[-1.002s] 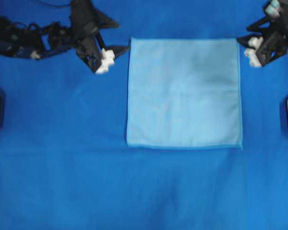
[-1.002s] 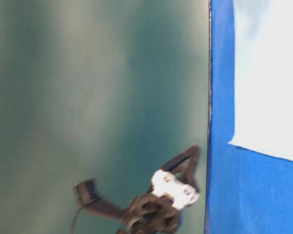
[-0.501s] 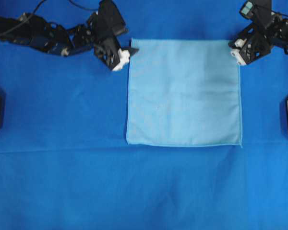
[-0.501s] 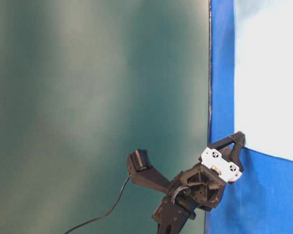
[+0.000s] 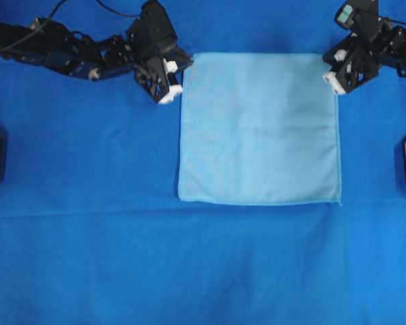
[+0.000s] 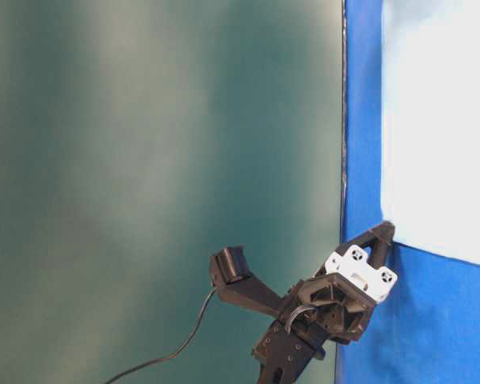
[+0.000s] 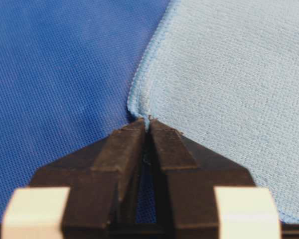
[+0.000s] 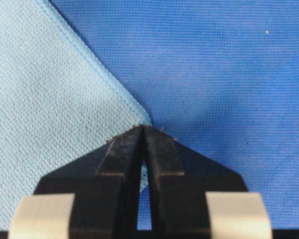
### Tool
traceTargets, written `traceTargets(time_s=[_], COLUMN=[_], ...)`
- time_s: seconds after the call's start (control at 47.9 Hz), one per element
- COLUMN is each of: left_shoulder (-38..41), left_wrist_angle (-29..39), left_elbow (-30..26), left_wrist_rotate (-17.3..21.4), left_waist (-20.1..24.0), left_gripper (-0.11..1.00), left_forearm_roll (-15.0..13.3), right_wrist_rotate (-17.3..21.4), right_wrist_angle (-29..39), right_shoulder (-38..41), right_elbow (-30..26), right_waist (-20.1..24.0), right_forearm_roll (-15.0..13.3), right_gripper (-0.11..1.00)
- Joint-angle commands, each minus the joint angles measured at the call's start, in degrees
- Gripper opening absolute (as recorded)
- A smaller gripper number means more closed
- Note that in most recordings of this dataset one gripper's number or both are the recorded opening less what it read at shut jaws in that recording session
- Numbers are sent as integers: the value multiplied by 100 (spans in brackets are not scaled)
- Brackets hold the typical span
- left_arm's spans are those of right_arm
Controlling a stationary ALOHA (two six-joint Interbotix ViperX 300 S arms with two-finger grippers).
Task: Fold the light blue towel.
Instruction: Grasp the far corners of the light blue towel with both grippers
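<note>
On a royal-blue cloth (image 5: 88,257), the left gripper (image 5: 187,62) and right gripper (image 5: 327,62) each pinch a far corner of the light blue towel (image 5: 260,128).

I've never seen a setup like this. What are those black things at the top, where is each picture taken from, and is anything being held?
Two black robot arms end in pincers. One picture looks straight down, one from table level, two from wrist cameras behind the fingers. A large deep-blue cloth covers the table; on it lies a thin pale-blue square towel, flat. The left gripper is closed on the towel's one far corner, the right gripper on the other.
</note>
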Motion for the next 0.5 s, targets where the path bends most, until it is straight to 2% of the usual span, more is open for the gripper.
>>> traceTargets(time_s=[0.0,0.167,0.48], left_shoulder=[-97,-229,-993], left_wrist_angle=[185,492,721], left_elbow=[-97,-185,-167], left_wrist_rotate=[35,62,123], left_waist=[0,-9,-26], left_gripper=[2,2,2], left_forearm_roll=[0,0,0], right_wrist_rotate=[-9,35,79], right_wrist_angle=[9,26,624], right_shoulder=[-35,-123,-1134], right_elbow=[-53,-62,-70], right_waist=[-18,-18,0], right_forearm_roll=[-18,-18,9], right_gripper=[2,2,2])
